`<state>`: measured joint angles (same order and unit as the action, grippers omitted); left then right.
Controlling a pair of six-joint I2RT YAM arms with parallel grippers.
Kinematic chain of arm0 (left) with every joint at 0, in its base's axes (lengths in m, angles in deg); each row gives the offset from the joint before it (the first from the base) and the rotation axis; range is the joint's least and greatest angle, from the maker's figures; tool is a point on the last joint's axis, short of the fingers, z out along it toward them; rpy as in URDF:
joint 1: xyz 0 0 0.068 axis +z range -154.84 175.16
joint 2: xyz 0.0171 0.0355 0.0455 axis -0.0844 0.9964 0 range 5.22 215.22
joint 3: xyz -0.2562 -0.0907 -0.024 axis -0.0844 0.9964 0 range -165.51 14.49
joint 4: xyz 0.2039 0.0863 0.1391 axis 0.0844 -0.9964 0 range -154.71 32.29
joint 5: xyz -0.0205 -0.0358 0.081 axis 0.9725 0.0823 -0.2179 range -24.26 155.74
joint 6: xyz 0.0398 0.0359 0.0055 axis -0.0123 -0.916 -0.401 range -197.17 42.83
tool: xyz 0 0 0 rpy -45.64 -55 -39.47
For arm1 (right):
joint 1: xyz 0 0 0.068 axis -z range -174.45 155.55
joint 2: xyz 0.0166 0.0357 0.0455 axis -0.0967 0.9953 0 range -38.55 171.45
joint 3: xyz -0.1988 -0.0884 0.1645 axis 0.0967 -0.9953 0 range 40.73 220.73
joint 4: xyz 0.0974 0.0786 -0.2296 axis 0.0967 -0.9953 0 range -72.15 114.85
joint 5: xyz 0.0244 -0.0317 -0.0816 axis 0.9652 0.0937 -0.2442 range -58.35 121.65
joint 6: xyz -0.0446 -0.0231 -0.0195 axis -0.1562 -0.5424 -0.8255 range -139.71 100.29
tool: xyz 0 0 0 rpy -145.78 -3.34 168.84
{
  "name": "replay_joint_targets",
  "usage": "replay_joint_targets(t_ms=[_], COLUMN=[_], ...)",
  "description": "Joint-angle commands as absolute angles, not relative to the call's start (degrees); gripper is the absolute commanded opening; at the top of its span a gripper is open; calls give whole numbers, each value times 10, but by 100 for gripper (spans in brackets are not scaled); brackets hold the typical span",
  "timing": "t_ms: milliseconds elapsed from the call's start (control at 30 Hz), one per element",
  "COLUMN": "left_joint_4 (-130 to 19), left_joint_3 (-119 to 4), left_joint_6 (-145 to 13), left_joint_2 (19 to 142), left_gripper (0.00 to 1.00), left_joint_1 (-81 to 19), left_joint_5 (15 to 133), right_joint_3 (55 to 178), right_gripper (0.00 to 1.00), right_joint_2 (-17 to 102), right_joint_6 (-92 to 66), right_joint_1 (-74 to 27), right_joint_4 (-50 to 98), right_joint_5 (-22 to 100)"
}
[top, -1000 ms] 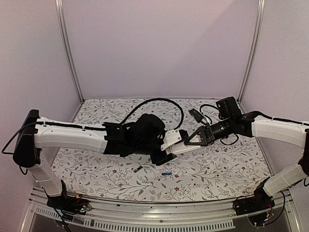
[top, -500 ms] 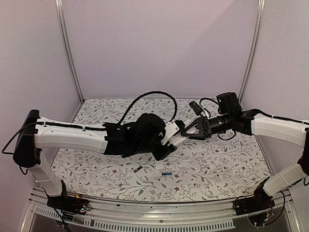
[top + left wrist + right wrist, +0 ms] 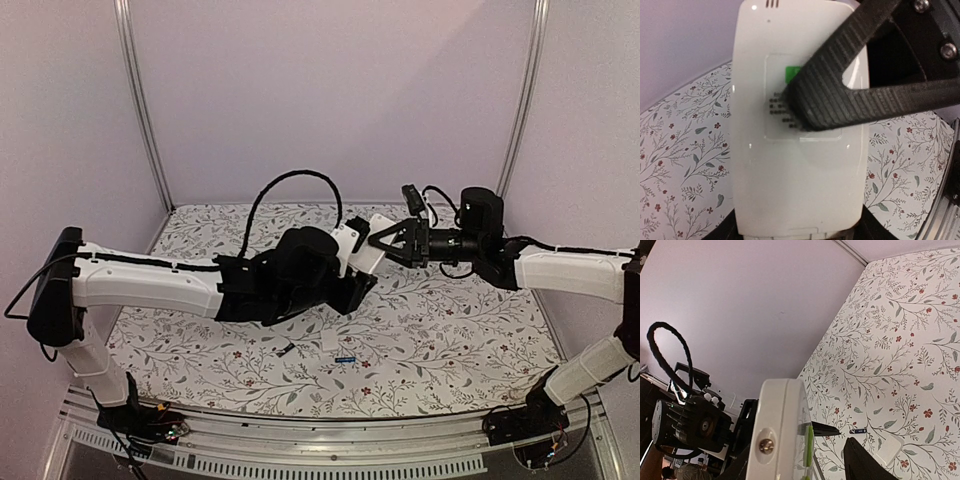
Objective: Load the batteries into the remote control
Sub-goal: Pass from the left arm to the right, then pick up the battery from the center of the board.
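Observation:
The white remote control [image 3: 360, 248] is held up above the table, back face toward the left wrist camera [image 3: 790, 190], with a green sticker on it. My left gripper [image 3: 352, 285] is shut on its lower end [image 3: 797, 232]. My right gripper [image 3: 386, 243] straddles its other end. One of its fingers [image 3: 840, 95] lies across the back face. In the right wrist view a gap shows between that finger [image 3: 862, 462] and the remote [image 3: 780, 410]. The blackish battery [image 3: 286, 349] and the blue battery [image 3: 345, 359] lie on the table; the blackish one also shows in the right wrist view [image 3: 858, 430].
The small flat white cover piece [image 3: 330, 343] lies on the floral table surface [image 3: 450, 330] between the batteries; it also shows in the right wrist view [image 3: 888, 450]. A black cable loop [image 3: 290, 180] arches over the left arm. Metal frame posts [image 3: 140, 100] stand at the back corners.
Both grippers have risen and moved toward the back with the remote between them. The remote is tilted up more. The batteries and cover have not moved.

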<state>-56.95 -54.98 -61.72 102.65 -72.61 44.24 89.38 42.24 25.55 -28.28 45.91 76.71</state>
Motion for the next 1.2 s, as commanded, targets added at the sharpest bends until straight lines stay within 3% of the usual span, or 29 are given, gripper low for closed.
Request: replay_joint_targets(t_ms=[0, 167, 300, 400, 533, 700, 800, 900, 1167], left_joint_4=[-535, -550, -558, -570, -609, -663, -708, -773, -945], left_joint_3=[-548, -562, -563, -554, -536, -499, -467, -451, -484], left_joint_6=[-591, -582, -589, -598, -611, -610, -601, -591, -624], left_joint_2=[1024, 1032, 1035, 1020, 991, 941, 905, 877, 897], left_gripper=[19, 19, 23, 44, 75, 88, 89, 83, 56], left_joint_1=[-728, -729, -730, -728, -724, -713, -689, -653, -604], left_joint_5=[432, 425, 427, 429, 447, 503, 562, 613, 650], right_joint_3=[884, 886, 887, 882, 874, 862, 848, 836, 822], right_gripper=[53, 42, 14, 1, 0, 0, 0, 0, 0], right_joint_2=[452, 465, 470, 470, 469, 461, 456, 450, 424], right_joint_6=[314, 320, 322, 319, 316, 308, 300, 280, 193], right_joint_1=[-291, -296, -296, -294, -285, -259, -241, -233, -233], right_joint_4=[543, 545, 544, 543, 543, 542, 540, 526, 447], right_joint_5=[752, 747, 751, 753, 759, 772, 785, 804, 827])
